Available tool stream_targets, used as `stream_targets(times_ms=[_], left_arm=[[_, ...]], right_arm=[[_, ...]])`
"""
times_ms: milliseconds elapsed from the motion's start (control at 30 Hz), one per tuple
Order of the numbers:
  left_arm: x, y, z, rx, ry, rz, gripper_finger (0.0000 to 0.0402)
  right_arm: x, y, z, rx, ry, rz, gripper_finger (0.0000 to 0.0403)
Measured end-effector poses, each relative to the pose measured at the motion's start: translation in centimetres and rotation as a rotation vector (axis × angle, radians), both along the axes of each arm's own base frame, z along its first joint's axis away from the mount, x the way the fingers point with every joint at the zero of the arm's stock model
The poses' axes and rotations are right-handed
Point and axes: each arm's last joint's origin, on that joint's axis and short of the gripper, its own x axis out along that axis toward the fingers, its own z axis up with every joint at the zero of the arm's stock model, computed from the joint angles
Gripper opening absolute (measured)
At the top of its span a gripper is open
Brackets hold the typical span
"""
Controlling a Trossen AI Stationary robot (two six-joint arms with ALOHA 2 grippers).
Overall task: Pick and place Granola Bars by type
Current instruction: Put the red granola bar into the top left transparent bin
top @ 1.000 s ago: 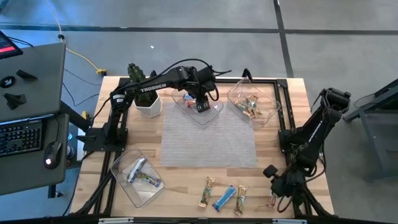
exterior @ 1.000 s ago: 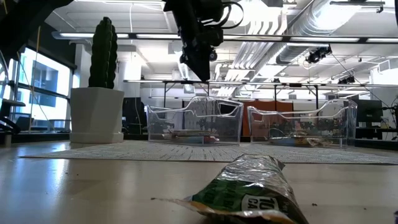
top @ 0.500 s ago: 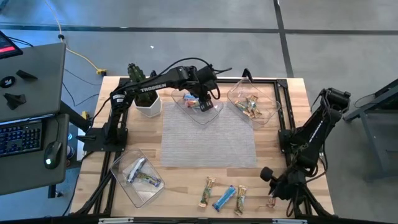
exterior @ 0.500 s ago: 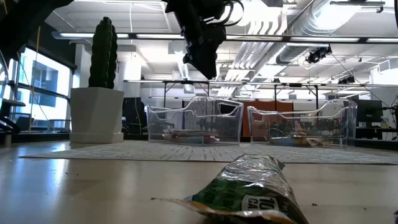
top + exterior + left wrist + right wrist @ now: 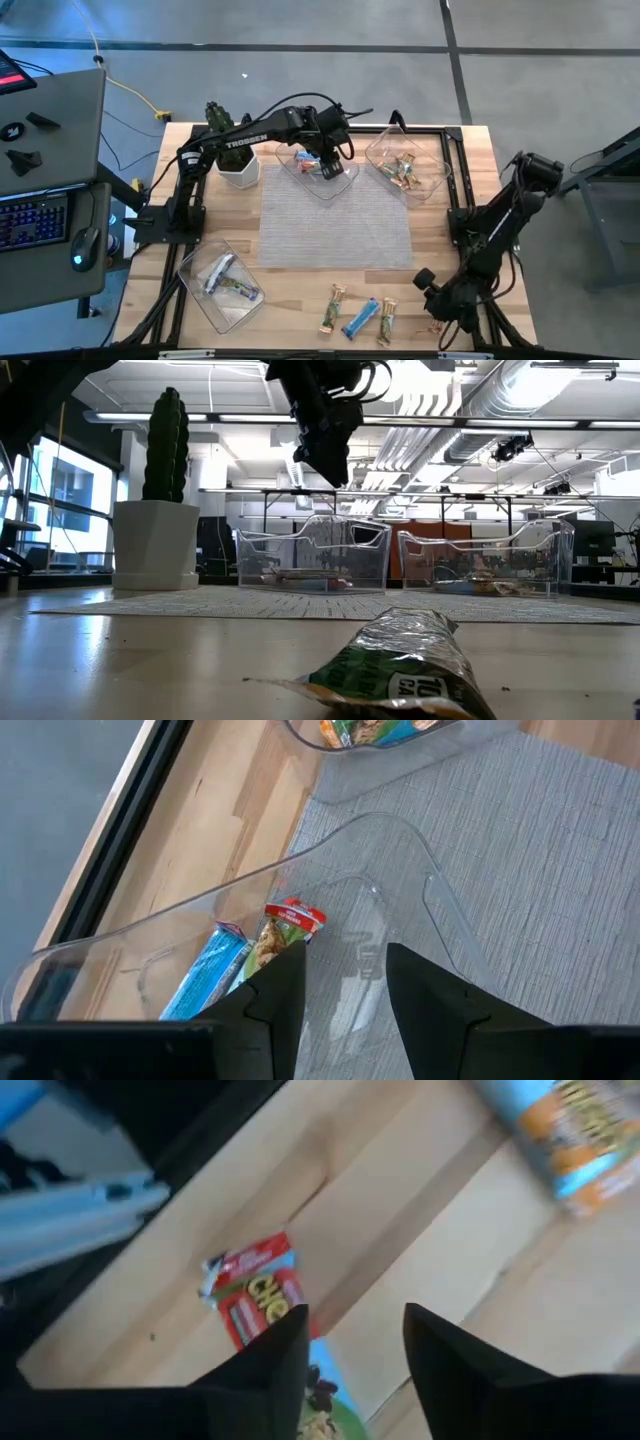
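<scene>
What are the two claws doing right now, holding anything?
Left gripper: jaws open, empty, above the middle tray.
Right gripper: jaws open, empty, over a red bar.

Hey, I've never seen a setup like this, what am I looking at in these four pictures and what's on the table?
Two dark robot arms work at a wooden table. One picture looks straight down, one looks level across the tabletop, and two come from cameras on the arms' wrists. The left end effector hangs open and empty over a clear tray at the back that holds wrapped granola bars. The right end effector, also open, is low over the front edge near a red bar. More bars lie loose at the front, and others sit in two more trays. A potted cactus stands at the back left.
</scene>
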Motion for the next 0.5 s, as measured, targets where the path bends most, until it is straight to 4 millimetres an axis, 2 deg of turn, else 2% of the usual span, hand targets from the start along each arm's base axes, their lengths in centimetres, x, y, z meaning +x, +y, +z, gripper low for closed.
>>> stream_targets(times_ms=[100,233,500], left_arm=[[0.0,0.0,0.0,-0.002,0.000,-0.001,0.0133],[0.0,0.0,0.0,-0.002,0.000,-0.001,0.0133],[0.0,0.0,0.0,-0.003,0.002,0.000,0.0133]], right_arm=[[-0.8,0.6,-0.8,-0.023,0.031,0.126,0.0170],[-2.4,1.5,-1.1,-0.044,0.007,0.304,0.0180],[-2.9,1.4,-1.2,-0.191,-0.170,0.305,0.0182]])
